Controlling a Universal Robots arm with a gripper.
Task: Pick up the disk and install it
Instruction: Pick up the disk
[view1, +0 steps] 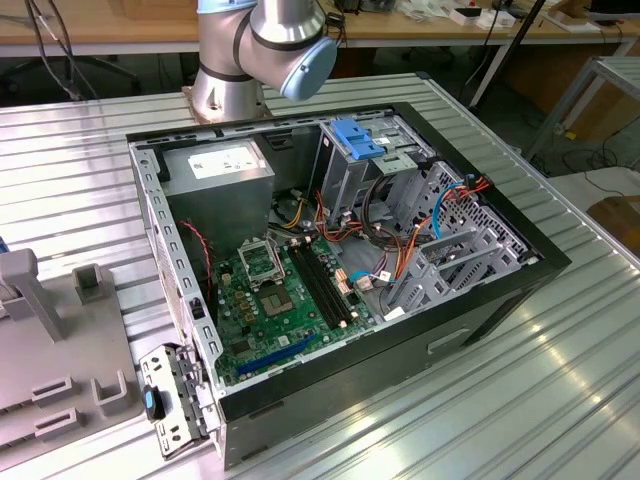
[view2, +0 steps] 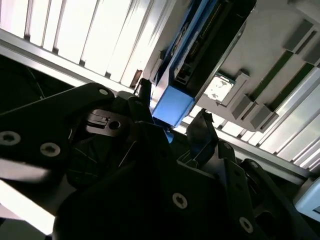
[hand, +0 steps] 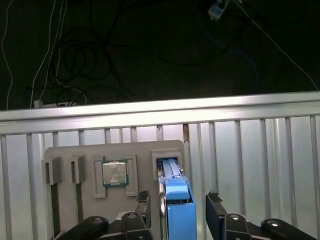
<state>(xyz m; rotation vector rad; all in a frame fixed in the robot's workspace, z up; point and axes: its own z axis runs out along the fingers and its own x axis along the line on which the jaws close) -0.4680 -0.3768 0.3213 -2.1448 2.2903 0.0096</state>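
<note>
The disk (hand: 177, 212) stands on edge in a slot of a grey holder plate (hand: 145, 152), its blue plastic rail end facing the first wrist camera. My gripper (hand: 178, 196) is open and straddles it, one black finger on each side with a small gap to each face. In the second wrist view the disk (view2: 200, 45) runs up out of the gripper (view2: 173, 98), blue end (view2: 172, 105) nearest and fingertips (view2: 202, 120) beside it. The open computer case (view1: 545, 265) lies on the table in the exterior view.
A processor chip (hand: 114, 173) sits in a pocket of the same holder plate. Inside the case are a drive cage with a blue top (view1: 360, 140), a grey power-supply box (view1: 220, 170), the motherboard (view1: 270, 300) and loose cables (view1: 400, 250). Grey fixtures (view1: 40, 330) lie at the exterior view's left.
</note>
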